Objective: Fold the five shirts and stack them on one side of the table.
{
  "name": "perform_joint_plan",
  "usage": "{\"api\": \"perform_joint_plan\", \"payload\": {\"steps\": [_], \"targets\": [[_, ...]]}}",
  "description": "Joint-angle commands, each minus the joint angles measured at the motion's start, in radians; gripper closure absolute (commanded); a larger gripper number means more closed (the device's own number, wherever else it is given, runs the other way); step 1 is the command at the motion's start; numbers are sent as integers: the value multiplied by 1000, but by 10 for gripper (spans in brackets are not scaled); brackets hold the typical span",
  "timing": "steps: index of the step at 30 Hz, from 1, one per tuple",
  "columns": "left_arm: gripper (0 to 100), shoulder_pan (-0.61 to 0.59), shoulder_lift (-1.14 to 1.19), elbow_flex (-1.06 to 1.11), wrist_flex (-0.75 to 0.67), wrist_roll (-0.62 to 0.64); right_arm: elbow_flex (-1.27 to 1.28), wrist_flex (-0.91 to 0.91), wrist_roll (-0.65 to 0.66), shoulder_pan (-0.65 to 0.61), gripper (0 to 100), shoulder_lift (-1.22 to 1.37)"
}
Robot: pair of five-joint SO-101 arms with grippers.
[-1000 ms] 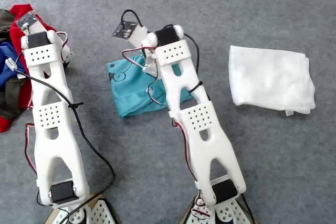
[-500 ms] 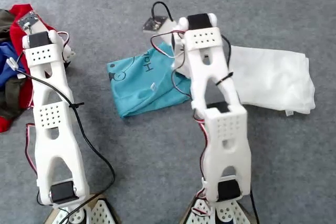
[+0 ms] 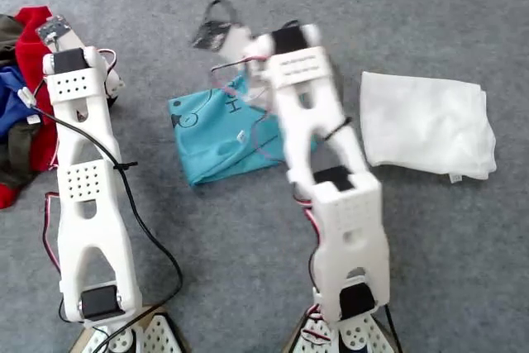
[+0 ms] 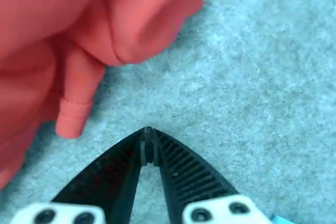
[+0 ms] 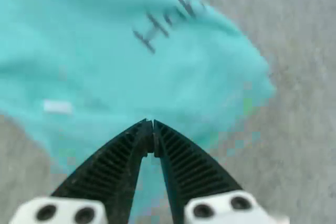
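Note:
A folded teal shirt (image 3: 211,138) with dark lettering lies mid-table. My right gripper (image 5: 153,135) hangs shut and empty just above the teal shirt (image 5: 105,66), near its edge. A folded white shirt (image 3: 426,126) rests at the right side of the table. At the far left lies a loose pile: a red shirt (image 3: 29,26), a blue one (image 3: 10,101) and a dark one (image 3: 12,159). My left gripper (image 4: 148,145) is shut on nothing over bare grey cloth, beside a fold and sleeve of the red shirt (image 4: 63,30).
The grey table covering (image 3: 430,237) has free room along the front right and the back. Both white arms stretch from the front edge toward the middle. Cables trail beside the left arm (image 3: 83,179).
The right arm swung right toward the white shirt, then came partly back left over the teal shirt. The left arm shifted slightly. No shirt has moved.

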Motion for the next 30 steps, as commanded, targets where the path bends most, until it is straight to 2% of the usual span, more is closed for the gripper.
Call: {"api": "perform_joint_plan", "payload": {"steps": [1,4,12,16,20,25,30], "targets": [[970,10,-17,-44,-12,-15,-116,-71,-52,-26,983,71],[970,10,-17,-44,-12,-15,-209,-11,-91,-6,983,154],[970,13,-18,-44,-12,-18,-460,305,-97,49,983,277],[970,13,-18,-44,-12,-18,-475,308,-100,69,983,255],[970,13,-18,-44,-12,-18,-371,308,-100,74,983,189],[970,10,-18,-44,-12,-18,-88,308,-100,78,983,71],[970,12,-18,-44,-12,-18,110,301,-94,163,983,-62]]}}
